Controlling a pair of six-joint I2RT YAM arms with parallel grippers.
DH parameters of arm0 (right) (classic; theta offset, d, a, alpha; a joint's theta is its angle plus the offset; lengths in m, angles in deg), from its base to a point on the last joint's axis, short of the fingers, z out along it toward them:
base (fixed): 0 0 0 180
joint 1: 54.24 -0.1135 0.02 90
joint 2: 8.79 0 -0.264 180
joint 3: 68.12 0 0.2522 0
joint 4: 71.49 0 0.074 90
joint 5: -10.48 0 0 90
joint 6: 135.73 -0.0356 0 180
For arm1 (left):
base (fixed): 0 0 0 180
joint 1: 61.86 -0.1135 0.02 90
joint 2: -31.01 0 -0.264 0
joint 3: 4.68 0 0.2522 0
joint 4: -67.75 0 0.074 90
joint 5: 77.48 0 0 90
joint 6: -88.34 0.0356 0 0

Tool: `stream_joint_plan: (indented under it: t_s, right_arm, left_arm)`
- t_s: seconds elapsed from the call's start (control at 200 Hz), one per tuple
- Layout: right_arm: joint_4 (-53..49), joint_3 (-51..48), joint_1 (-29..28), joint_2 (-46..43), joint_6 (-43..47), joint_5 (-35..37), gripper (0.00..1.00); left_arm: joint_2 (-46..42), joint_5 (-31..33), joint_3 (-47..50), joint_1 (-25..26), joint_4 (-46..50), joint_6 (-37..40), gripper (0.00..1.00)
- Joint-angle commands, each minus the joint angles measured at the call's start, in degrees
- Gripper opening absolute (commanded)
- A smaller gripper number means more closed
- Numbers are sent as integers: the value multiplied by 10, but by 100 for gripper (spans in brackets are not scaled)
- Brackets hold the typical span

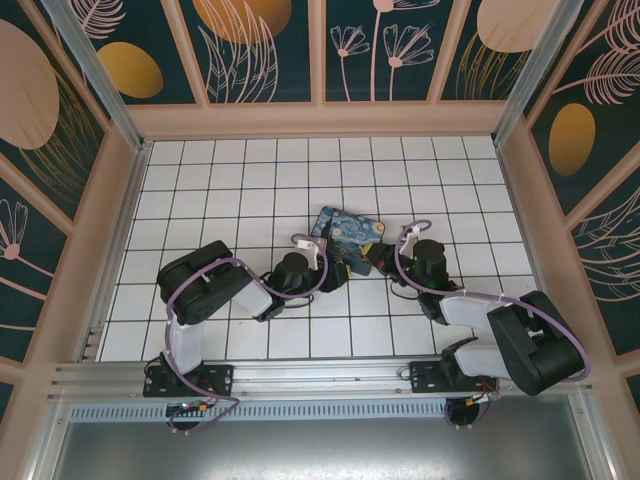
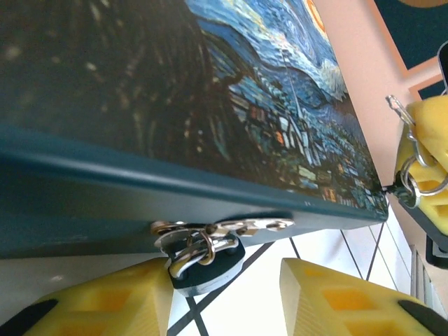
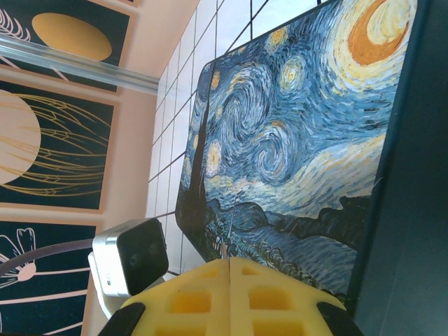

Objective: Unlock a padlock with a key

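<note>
Straddling the padlock (image 2: 206, 269) on the painted box (image 2: 140, 105), the left gripper (image 2: 225, 294) stands apart; the right gripper (image 3: 231, 280) is pressed together. Closing off-centre could swing it aside.

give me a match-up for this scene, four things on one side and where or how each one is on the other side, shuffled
1. small silvery metal padlock
2. dark blue swirl-painted rectangular box
3. left gripper
4. right gripper

a. jaws shut
b. lying on the white tiled floor
c. hanging at the box's front edge
d. jaws apart, by the padlock

Pairs: 1-c, 2-b, 3-d, 4-a
</note>
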Motion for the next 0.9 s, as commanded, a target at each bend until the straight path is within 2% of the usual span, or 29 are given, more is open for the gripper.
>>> stream_joint_plan:
  t_s: [0.0, 0.155, 0.34, 0.43, 0.505, 0.576, 0.896]
  right_arm:
    - [8, 5, 4, -11, 8, -3, 0]
    - [7, 7, 4, -11, 7, -4, 0]
    - [6, 7, 4, -11, 7, -3, 0]
    - [6, 7, 4, -10, 7, -4, 0]
    - [7, 7, 4, -9, 7, -4, 0]
    - [9, 8, 3, -8, 6, -4, 0]
    - [13, 9, 2, -2, 5, -2, 0]
  left_arm:
    - [13, 14, 1, 1, -29, -14, 43]
    - [19, 15, -3, 1, -32, -20, 34]
    - [19, 3, 6, 1, -67, -24, 29]
    - [14, -5, 14, 1, -91, -25, 35]
    - [9, -10, 18, 1, -102, -28, 45]
    - [7, -12, 19, 1, -109, -32, 50]
    - [16, -25, 40, 2, -182, -64, 46]
